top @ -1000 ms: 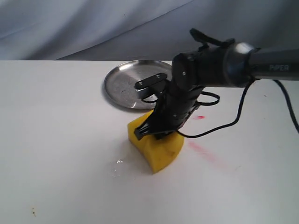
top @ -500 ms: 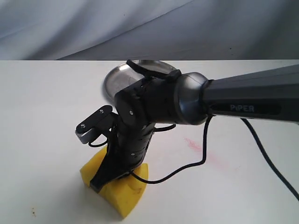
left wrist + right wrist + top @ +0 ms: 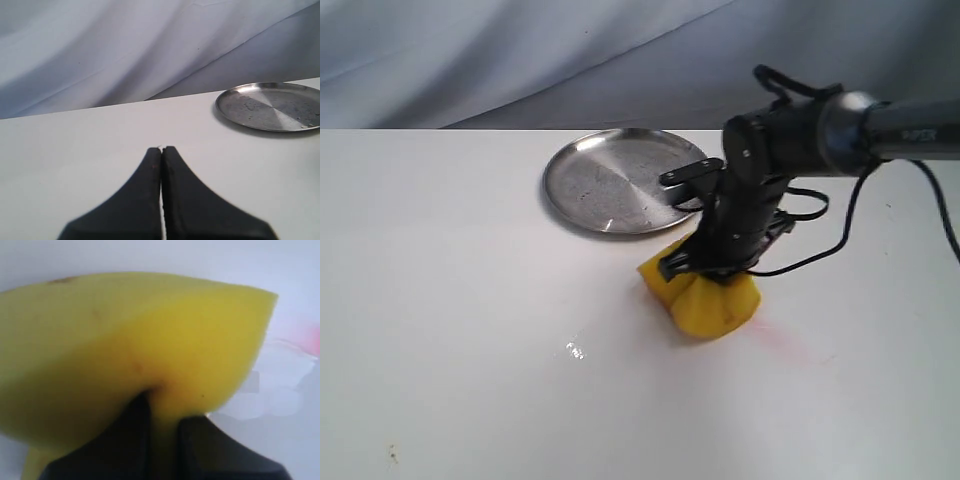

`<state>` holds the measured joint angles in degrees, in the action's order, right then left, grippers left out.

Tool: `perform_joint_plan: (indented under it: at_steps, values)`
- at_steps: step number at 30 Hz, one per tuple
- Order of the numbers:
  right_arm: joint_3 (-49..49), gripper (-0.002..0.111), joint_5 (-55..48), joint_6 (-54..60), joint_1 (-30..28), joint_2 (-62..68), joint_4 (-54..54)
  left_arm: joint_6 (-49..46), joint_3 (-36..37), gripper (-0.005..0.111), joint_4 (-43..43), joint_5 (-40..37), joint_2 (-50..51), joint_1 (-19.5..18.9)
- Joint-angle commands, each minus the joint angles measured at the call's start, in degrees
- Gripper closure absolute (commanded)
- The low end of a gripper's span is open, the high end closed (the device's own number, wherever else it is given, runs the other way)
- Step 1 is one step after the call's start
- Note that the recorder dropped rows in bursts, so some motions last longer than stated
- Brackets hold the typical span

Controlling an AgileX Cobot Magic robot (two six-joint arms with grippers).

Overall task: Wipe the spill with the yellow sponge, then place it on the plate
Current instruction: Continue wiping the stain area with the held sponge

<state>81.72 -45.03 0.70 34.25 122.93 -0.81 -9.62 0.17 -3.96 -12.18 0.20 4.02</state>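
Two grippers: right gripper (image 3: 705,270) pinches the yellow sponge (image 3: 712,305), pressed on table (image 3: 440,300) just beside the plate (image 3: 620,180); left gripper (image 3: 161,150) closed, empty. Risk: squashed foam may slip from the narrow pinch when lifted.

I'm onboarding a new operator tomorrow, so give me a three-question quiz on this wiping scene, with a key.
1. True or false: the yellow sponge is on the table, outside the plate.
2. Which gripper clamps the sponge? A) left gripper B) right gripper C) neither
3. Fill in: the left gripper's jaws are ____, with nothing between them.
Key: 1 true; 2 B; 3 shut.
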Motion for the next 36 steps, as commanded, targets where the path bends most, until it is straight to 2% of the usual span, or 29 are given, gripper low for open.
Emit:
perform_joint_plan:
  at_steps: [1,6,9,13,17,21,27,32,36]
  values:
    - [-1.20,0.108,-3.70,-0.11,-9.77,3.25,-6.58,0.47,-0.17,0.107,0.02,0.41,-0.20,-0.06]
    - [-1.20,0.108,-7.37,-0.11,-18.25,3.25,-7.57,0.47,-0.17,0.107,0.02,0.41,-0.20,-0.06]
    - [-1.30,0.108,-11.88,-1.43,-21.10,3.25,-11.02,0.47,-0.17,0.107,0.02,0.41,-0.20,-0.06]
    - [-1.41,0.108,-19.04,-3.61,-21.65,3.25,-17.55,0.47,-0.17,0.107,0.02,0.41,-0.20,-0.06]
    - [-4.42,0.108,-18.56,-3.61,-19.86,1.98,-14.69,0.47,-0.17,0.107,0.02,0.41,-0.20,-0.06]
    - [-7.54,0.108,-15.55,-0.70,-14.36,0.31,-7.94,0.47,-0.17,0.107,0.02,0.41,-0.20,-0.06]
    - [-7.91,0.108,-14.00,4.85,1.04,0.17,1.48,0.47,-0.17,0.107,0.02,0.41,-0.20,-0.06]
    - [-7.63,0.108,-8.73,5.07,14.32,0.17,4.02,0.47,-0.17,0.107,0.02,0.41,-0.20,-0.06]
    - [-6.45,0.108,-3.97,5.07,21.68,0.17,5.15,0.47,-0.17,0.107,0.02,0.41,-0.20,-0.06]
